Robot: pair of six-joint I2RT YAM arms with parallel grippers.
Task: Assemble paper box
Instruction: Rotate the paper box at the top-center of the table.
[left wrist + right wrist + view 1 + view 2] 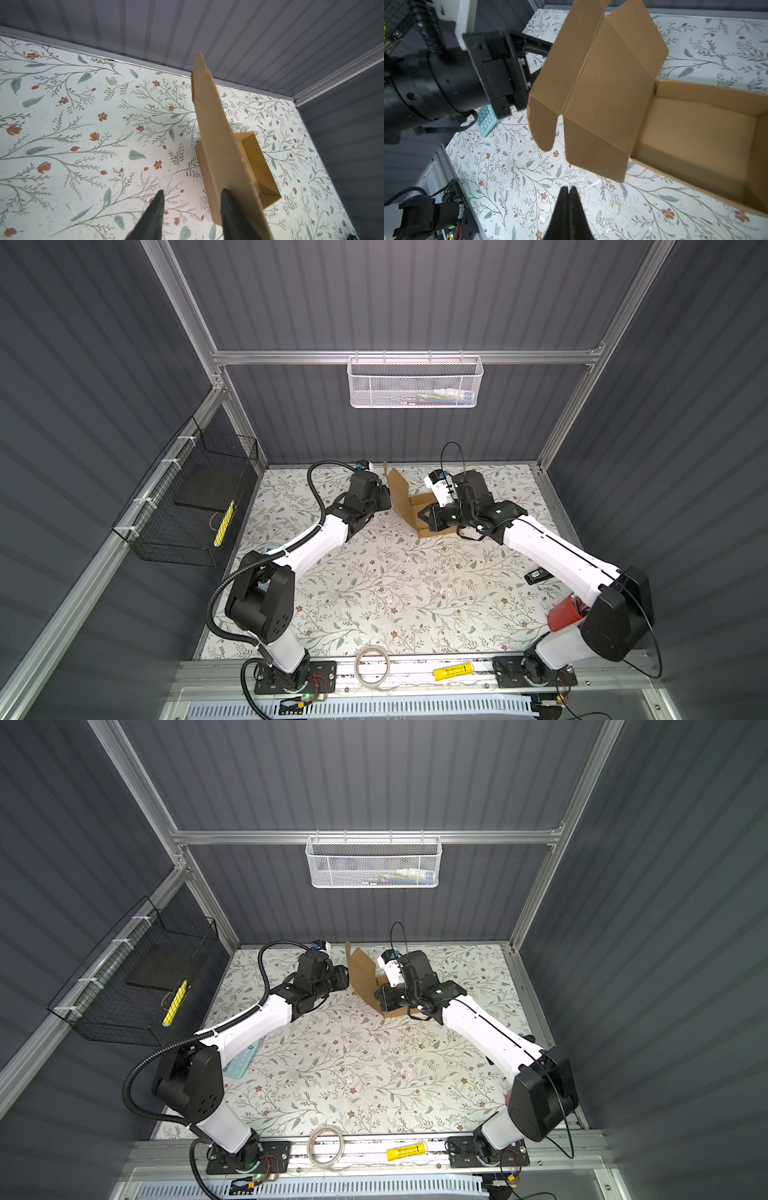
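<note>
The paper box (419, 502) is brown cardboard and lies on the floral mat near the back wall. Its tray (695, 135) is folded up and its lid (602, 79) stands raised, with side flaps hanging loose. My left gripper (192, 196) is open on the lid's outer side. One of its fingers (226, 205) lies along the lid's outer face, and mat and part of the box show between the two fingers. My right gripper (568, 189) is shut and empty, hovering over the mat just before the tray's front wall. In a top view it sits at the tray's near corner (420, 515).
A teal calculator (241, 1060) lies under the left arm. A tape roll (372, 664) and a yellow tube (453, 672) rest on the front rail. A small black device (536, 574) and a red object (565, 612) sit by the right arm. A black wire basket (187, 506) hangs on the left wall.
</note>
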